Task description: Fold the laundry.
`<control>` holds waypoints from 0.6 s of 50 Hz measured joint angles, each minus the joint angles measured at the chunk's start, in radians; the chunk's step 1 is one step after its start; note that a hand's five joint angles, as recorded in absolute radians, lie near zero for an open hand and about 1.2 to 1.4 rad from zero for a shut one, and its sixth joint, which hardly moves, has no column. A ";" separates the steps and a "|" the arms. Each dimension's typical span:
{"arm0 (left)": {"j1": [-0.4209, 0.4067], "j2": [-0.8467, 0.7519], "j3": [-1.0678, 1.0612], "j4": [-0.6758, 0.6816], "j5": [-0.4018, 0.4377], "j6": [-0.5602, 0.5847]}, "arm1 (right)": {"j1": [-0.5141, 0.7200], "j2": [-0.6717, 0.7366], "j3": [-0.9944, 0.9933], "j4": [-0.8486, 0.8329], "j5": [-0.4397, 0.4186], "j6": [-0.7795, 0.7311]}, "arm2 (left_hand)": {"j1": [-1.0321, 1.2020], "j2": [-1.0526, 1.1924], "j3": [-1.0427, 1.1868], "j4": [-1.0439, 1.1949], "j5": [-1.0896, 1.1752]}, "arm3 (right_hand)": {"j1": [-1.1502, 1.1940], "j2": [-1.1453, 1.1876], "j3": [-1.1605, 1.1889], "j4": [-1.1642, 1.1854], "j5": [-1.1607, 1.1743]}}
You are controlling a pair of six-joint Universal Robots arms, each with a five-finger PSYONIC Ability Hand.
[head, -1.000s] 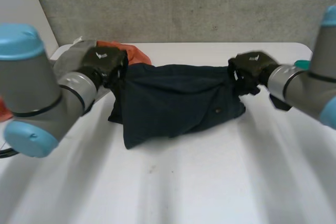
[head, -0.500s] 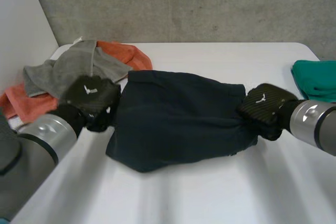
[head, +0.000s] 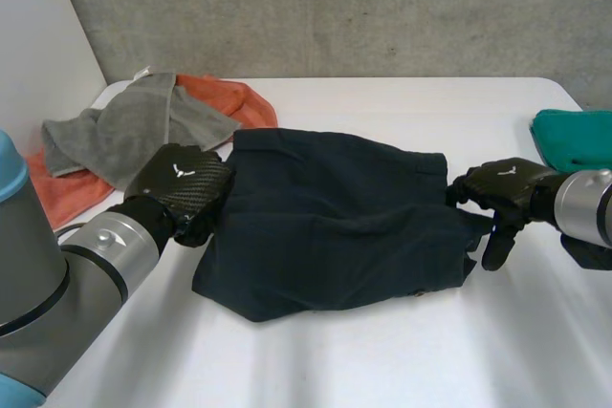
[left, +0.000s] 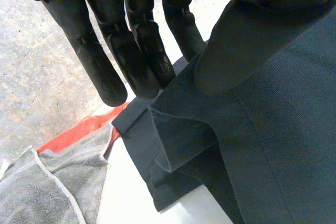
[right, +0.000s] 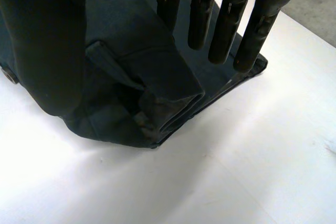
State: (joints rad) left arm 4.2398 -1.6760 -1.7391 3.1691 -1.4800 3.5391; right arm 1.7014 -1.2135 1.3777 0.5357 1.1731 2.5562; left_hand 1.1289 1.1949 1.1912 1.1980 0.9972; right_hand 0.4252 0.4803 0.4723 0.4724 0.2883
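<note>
A dark navy garment [head: 325,226] lies crumpled in the middle of the white table [head: 382,351]. It is roughly doubled over, and layered hems show at both ends. I judge it soft, light and limp. Lifted by one point it would sag out of shape, and its layers may slide over each other. The best holds look like the two end edges, pinched through all layers near the corners so the fold keeps together.

My left hand [head: 182,188] holds the garment's left edge. In the left wrist view its fingers [left: 144,61] are straight and close side by side. The thumb stands opposite them and the garment's edge is clamped between. The folded hem lies just below the fingertips.

My right hand [head: 502,193] is at the garment's right edge. In the right wrist view its fingers [right: 231,24] are straight and slightly spread above the rolled hem, gripping nothing.

Further out, a grey towel [head: 124,126] lies at the far left of the table on top of an orange cloth [head: 239,97]. The orange cloth reaches just beside the garment's far left corner. A teal cloth [head: 574,140] sits at the right edge, well apart from the garment.

I count one garment, one grey towel, one orange cloth as far as I can tell, one teal cloth, and two hands.
</note>
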 measured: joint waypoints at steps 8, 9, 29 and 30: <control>-0.003 0.014 0.000 -0.003 -0.002 0.001 | -0.011 -0.033 -0.078 0.043 -0.034 0.141 | 0.000 0.000 0.000 0.000 0.000 | -0.011 -0.005 -0.014 -0.014 -0.013; -0.003 0.018 0.000 -0.004 -0.002 0.001 | -0.011 -0.035 -0.081 0.044 -0.037 0.150 | 0.000 0.000 0.000 0.000 0.000 | -0.011 -0.005 -0.014 -0.014 -0.013; -0.010 0.074 -0.009 -0.008 0.000 -0.003 | -0.030 -0.037 -0.157 0.038 -0.077 0.319 | 0.000 0.000 0.000 0.000 0.000 | -0.051 -0.048 -0.051 -0.063 -0.057; -0.010 0.074 -0.009 -0.008 0.000 -0.003 | -0.030 -0.037 -0.157 0.038 -0.077 0.319 | 0.000 0.000 0.000 0.000 0.000 | -0.051 -0.048 -0.051 -0.063 -0.057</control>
State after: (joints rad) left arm 4.2294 -1.6024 -1.7483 3.1613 -1.4803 3.5362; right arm 1.6715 -1.2506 1.2212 0.5735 1.0959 2.8754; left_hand 1.1289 1.1949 1.1912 1.1980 0.9972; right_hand 0.3745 0.4326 0.4215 0.4096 0.2315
